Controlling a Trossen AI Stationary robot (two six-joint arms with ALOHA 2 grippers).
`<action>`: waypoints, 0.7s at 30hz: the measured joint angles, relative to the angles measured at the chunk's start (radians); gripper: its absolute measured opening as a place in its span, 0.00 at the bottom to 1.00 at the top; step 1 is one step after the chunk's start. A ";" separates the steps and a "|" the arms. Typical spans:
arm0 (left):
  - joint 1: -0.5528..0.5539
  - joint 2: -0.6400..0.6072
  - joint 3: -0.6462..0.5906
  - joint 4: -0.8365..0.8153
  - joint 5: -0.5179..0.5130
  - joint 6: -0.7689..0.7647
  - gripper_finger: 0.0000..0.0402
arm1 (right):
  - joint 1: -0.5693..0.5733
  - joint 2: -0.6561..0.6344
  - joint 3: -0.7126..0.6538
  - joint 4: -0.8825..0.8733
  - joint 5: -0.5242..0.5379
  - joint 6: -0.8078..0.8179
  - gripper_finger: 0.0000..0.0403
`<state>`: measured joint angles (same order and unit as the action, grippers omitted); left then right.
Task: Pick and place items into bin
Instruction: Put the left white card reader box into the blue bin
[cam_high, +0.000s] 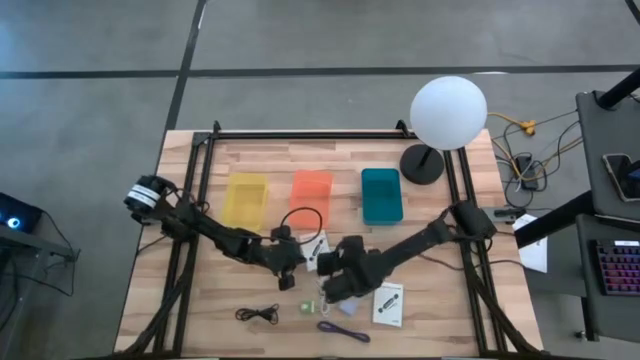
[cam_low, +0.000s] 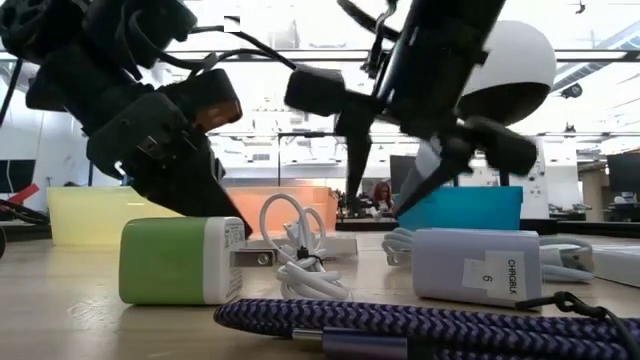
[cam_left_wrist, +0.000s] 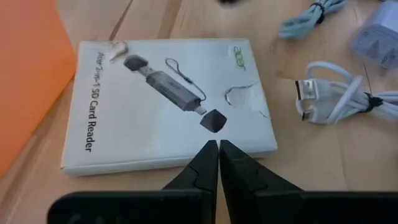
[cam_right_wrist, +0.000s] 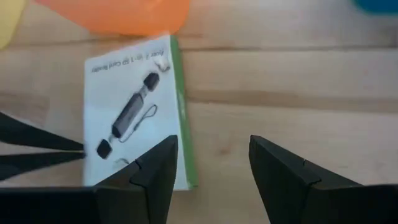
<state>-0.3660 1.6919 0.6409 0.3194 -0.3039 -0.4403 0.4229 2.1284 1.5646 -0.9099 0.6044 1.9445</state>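
Card (cam_left_wrist: 168, 102) lies flat on the worktop (cam_high: 430, 300) just beside the orange bin (cam_high: 311, 196); you can read "SD Card Reader" running along its short edge, while its long axis points toward that bin. Your left end effector (cam_left_wrist: 218, 149) is pinched shut with nothing in it, its tips at the card's near edge. Your right end effector (cam_right_wrist: 213, 165) hangs parted and empty over the same card's green-edged side. The yellow bin (cam_high: 246, 199), the orange bin and the teal bin (cam_high: 381, 194) stand in a row, all showing bare floors. A second card (cam_high: 389, 303) lies apart, near the purple cord (cam_high: 343, 330). A lavender cube (cam_low: 478, 265) carries a label reading "CHRGBLK 6".
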 joint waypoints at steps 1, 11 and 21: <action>0.000 0.004 0.003 0.002 0.000 -0.001 0.00 | -0.009 -0.019 -0.018 -0.003 -0.004 -0.031 0.46; 0.002 0.001 0.025 -0.049 0.020 -0.025 0.00 | -0.114 -0.038 -0.128 0.193 -0.200 -0.290 0.46; 0.001 -0.001 0.014 -0.097 0.025 -0.054 0.00 | -0.127 -0.027 -0.143 0.288 -0.212 -0.404 0.46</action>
<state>-0.3649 1.6910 0.6553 0.2222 -0.2787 -0.4946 0.2958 2.1010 1.4212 -0.6224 0.3924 1.5407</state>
